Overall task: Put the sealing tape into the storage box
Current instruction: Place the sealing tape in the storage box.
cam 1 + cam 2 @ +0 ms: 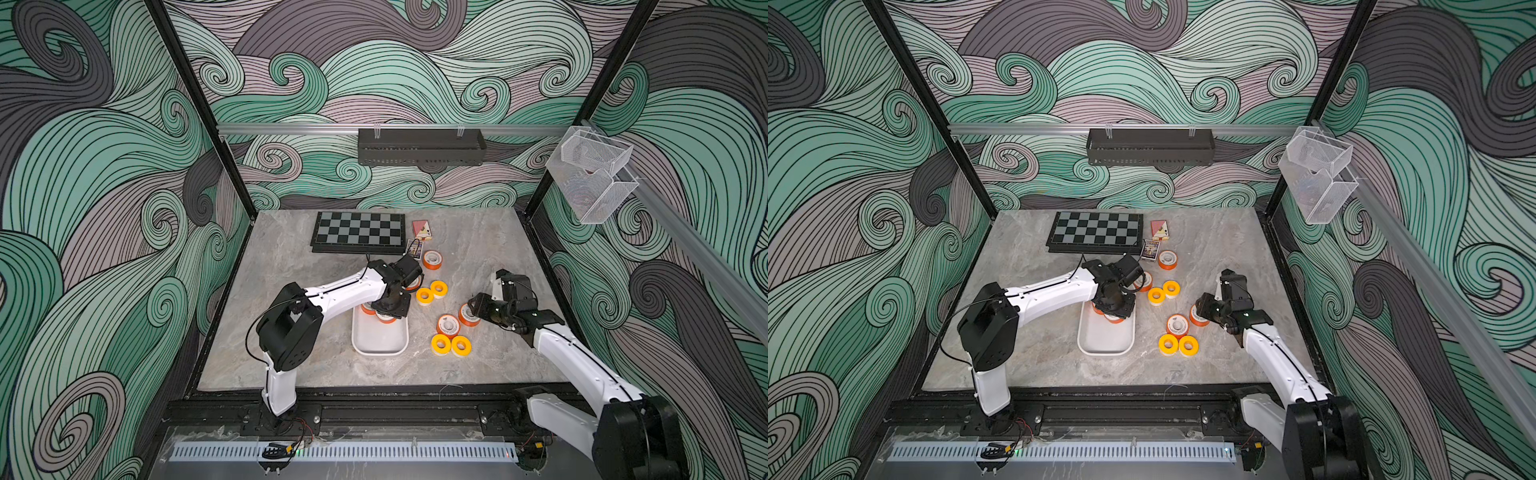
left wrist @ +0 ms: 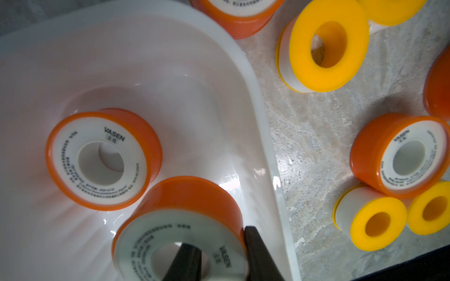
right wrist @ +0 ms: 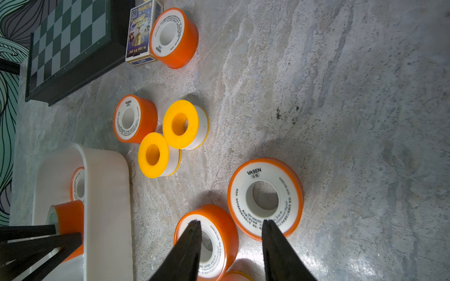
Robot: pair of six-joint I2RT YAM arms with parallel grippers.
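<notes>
sealing tape (image 2: 102, 158): one in the storage box (image 2: 146, 60), one held, eight on the table (image 1: 291, 266)
your left gripper (image 2: 218, 237) pinches an orange spool (image 2: 190, 202) above it; right gripper (image 3: 231, 221) part open, empty

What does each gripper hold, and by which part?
The left gripper holds an orange spool by its wall: one finger in the centre hole, one on the orange outside. The right gripper is open and holds nothing.

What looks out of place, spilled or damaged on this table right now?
Nothing looks spilled or broken. The only oddity is a small cluster of dark specks on the grey marbled tabletop, like dirt or a stain.
</notes>
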